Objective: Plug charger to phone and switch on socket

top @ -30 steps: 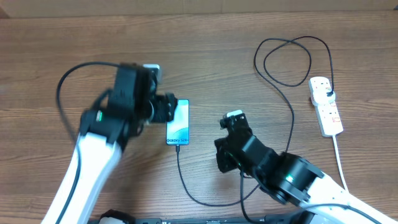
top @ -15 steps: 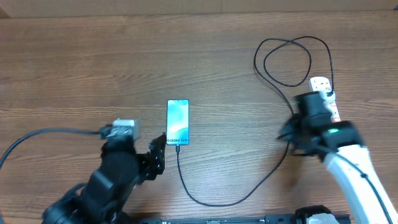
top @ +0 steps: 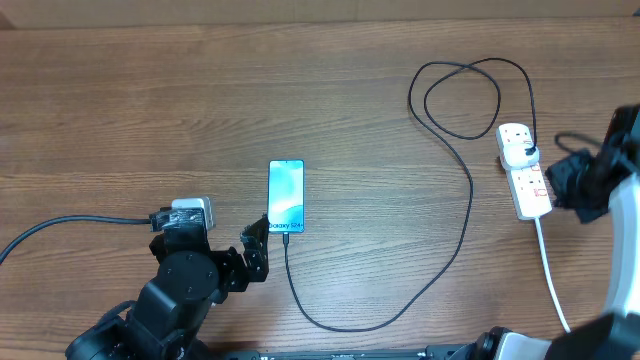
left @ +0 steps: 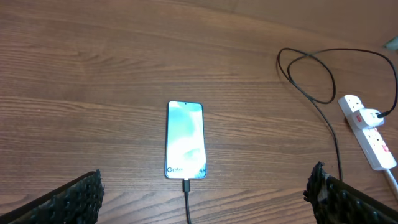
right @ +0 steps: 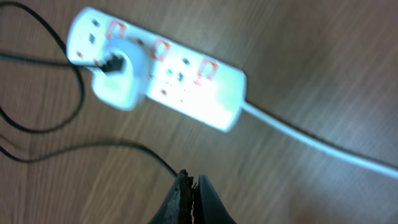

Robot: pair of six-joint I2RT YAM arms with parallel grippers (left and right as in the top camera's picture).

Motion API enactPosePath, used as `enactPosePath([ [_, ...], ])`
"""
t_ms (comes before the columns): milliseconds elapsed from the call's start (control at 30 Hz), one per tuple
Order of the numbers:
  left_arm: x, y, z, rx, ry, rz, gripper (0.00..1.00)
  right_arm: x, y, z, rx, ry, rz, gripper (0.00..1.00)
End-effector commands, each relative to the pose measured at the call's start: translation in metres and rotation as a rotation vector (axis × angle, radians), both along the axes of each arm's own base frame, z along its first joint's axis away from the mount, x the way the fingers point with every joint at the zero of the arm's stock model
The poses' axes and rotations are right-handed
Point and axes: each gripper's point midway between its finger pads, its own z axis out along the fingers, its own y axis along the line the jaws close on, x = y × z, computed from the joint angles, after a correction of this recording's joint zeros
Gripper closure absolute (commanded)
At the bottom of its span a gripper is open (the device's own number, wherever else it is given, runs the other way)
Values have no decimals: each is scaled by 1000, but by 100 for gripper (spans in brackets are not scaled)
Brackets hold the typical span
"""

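The right gripper [right: 189, 185] has its two dark fingers pressed together on nothing. It has passed over the white elongated power strip with red switches [right: 211, 93] and now hangs just past it, on the side away from the slim smartphone with the light blue screen [top: 286, 195]. Half a second ago that arm lay over the strip, but the switch press has not been made yet, and the blurred wrist view does not show how the rockers sit. The left gripper [top: 252, 255], spread wide and empty, has stayed just beside the phone's bottom end. The long, thin black charger cable [top: 470, 200] enters the phone's bottom edge and loops away to the strip, well to the phone's right. I judge only the plugging-in finished, with the switch still to be pressed.
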Motion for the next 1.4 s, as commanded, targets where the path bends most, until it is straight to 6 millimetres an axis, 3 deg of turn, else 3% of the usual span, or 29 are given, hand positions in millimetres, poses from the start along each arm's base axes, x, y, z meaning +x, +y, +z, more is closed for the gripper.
enactPosePath([
  [0, 0, 2, -2, 2, 0, 15, 0, 26, -11, -2, 18, 21, 35, 96],
  [167, -1, 2, -4, 8, 7, 15, 0, 43, -16, -28, 75, 120, 34, 96],
  [333, -1, 3, -4, 9, 8, 15, 0, 57, -9, -53, 164, 134, 41, 96],
  [733, -1, 3, -5, 12, 11, 15, 0, 75, -20, -61, 124, 84, 43, 96],
  [1367, -1, 3, -5, 12, 11, 15, 1, 81, -32, -89, 107, 155, 29, 96],
])
